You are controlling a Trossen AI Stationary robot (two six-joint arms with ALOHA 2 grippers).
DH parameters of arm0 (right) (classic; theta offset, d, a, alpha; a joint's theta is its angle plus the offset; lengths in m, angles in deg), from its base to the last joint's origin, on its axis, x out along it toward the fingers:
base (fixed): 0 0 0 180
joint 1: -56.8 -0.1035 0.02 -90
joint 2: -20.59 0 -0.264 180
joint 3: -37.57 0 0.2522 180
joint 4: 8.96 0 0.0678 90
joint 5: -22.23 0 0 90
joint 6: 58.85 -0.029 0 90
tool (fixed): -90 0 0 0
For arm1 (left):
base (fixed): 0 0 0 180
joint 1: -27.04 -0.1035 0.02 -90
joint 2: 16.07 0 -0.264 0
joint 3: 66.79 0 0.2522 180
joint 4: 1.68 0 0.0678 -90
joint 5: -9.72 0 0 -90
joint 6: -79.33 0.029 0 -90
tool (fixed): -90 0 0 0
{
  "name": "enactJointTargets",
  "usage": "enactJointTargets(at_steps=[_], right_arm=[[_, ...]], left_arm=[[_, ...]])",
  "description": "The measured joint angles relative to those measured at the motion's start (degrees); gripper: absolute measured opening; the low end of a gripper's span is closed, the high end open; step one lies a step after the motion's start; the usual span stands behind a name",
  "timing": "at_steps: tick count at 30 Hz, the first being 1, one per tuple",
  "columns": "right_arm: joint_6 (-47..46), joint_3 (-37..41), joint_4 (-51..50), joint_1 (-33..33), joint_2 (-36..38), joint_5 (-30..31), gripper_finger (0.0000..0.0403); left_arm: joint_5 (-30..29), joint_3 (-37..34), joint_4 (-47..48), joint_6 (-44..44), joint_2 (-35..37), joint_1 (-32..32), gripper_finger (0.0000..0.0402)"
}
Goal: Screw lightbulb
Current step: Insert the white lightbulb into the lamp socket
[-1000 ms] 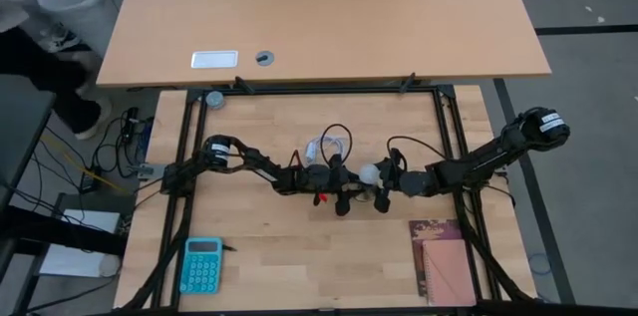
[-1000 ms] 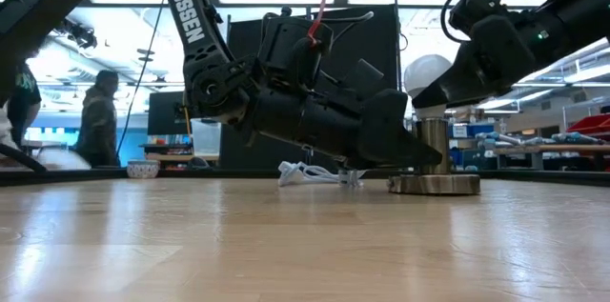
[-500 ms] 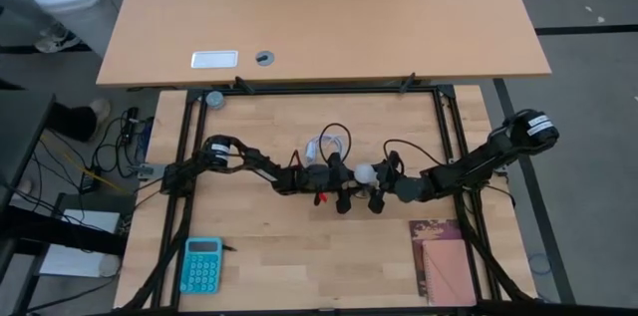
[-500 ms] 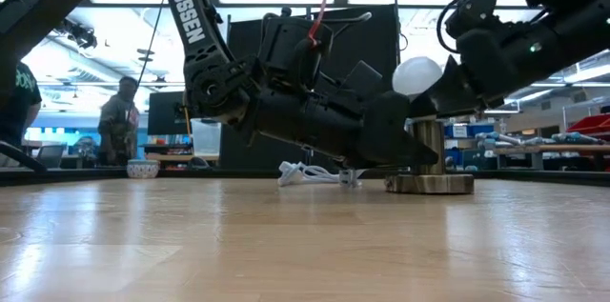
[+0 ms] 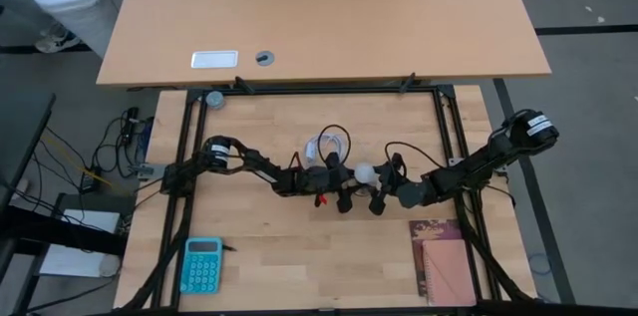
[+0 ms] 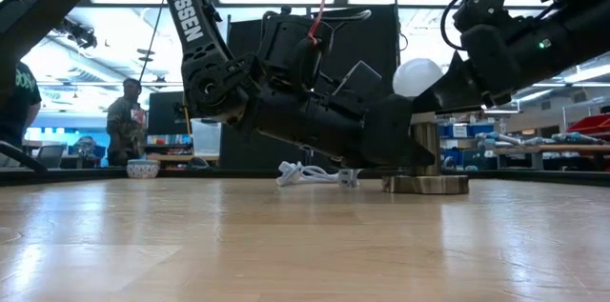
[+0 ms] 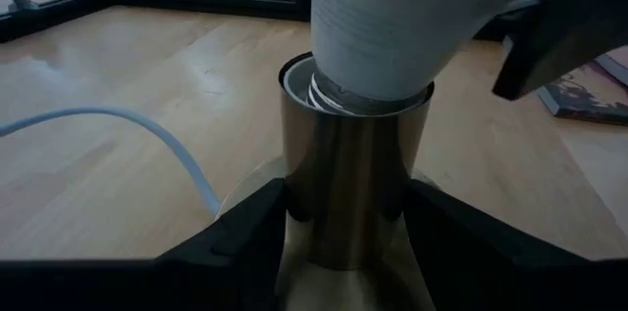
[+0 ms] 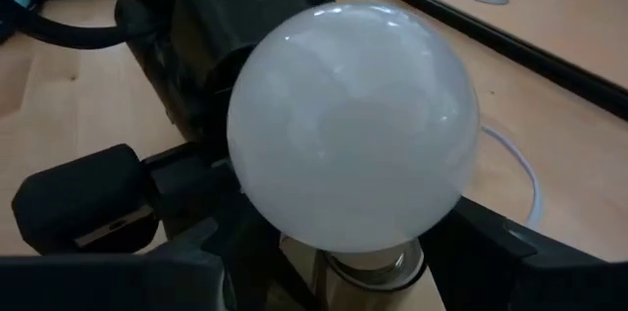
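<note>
The lightbulb (image 5: 366, 171) (image 8: 353, 125) is white and round-topped. It stands tilted over a shiny metal socket tube (image 7: 353, 183) on a round disc base (image 6: 426, 185) at mid-table. Its greyish screw base (image 7: 334, 95) sits in the tube's mouth. My left gripper (image 5: 341, 183) (image 7: 353, 242) comes from the table's left and is shut on the tube. From the right, my right gripper (image 5: 384, 184) (image 8: 334, 262) is shut on the bulb (image 6: 417, 77). My left gripper pinches the socket's upright tube (image 7: 324, 203) between its two fingers (image 7: 245, 242), low on the tube. The fingers come nearly level from the table's left. The socket stands on its disc base on the table. My right gripper holds the bulb by its narrowing lower part (image 7: 392, 46), below the globe, with one finger (image 8: 530, 252) on either side. It comes from the table's right, slanting slightly down. The bulb leans, with its screw base in the socket's mouth.
A coiled white cable (image 5: 329, 145) (image 6: 310, 173) lies just behind the socket. A teal calculator (image 5: 202, 264) and a book (image 5: 444, 261) lie near the front edge. Black frame rails (image 5: 439, 107) border the work area. A person (image 6: 124, 126) stands far behind the table.
My right gripper has shifted slightly toward the left gripper and tipped further down, carrying the bulb a little toward the table's left, over the socket. The socket has slid a little the same way along the table.
</note>
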Motion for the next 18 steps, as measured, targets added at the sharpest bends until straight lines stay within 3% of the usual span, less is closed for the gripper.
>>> enactJointTargets(at_steps=[18], right_arm=[[-4.04,0.00,-0.94,1.19,0.02,1.60,0.0225]], left_arm=[[-8.04,0.04,-0.11,-1.20,0.00,1.84,0.0208]])
